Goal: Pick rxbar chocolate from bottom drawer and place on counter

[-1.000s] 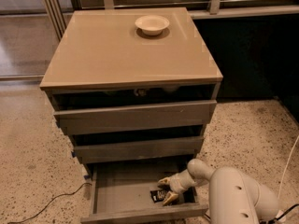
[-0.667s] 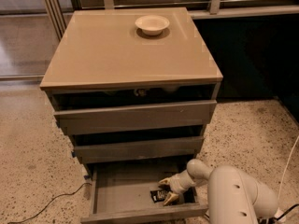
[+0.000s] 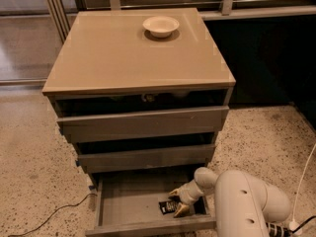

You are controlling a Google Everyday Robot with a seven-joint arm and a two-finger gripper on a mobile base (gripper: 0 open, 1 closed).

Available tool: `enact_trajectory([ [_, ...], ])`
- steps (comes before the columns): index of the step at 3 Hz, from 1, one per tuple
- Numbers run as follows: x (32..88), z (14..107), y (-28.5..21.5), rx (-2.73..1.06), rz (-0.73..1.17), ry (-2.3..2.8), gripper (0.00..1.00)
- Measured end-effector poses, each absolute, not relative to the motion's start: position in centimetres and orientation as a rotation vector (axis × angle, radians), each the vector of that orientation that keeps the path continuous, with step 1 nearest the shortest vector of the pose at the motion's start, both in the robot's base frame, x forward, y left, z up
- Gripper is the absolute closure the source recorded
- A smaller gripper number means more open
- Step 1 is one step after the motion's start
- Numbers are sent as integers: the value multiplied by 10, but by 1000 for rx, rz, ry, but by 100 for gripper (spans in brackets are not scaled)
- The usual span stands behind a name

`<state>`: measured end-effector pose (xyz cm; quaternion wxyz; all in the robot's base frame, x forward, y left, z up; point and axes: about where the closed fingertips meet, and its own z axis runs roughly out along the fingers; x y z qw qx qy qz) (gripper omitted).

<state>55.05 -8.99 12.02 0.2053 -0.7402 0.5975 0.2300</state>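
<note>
The yellow-tipped claw (image 3: 177, 202) is held inside the open lowest grey-brown wooden drawer (image 3: 128, 201), toward its 4 o'clock corner, unchanged from a second ago. Its fingers are parted about the right end of the small black-wrapped snack bar (image 3: 167, 206), which lies unmoved on the drawer floor. On the glossy tan-beige table (image 3: 128, 58), a cream bowl (image 3: 161, 25) is seen at 12 o'clock.
</note>
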Motion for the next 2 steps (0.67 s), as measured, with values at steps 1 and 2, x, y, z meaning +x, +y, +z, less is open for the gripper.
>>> enact_trajectory([
  [1, 550, 118, -91, -2065, 639, 1669, 42],
  [2, 550, 118, -91, -2066, 639, 1669, 42],
])
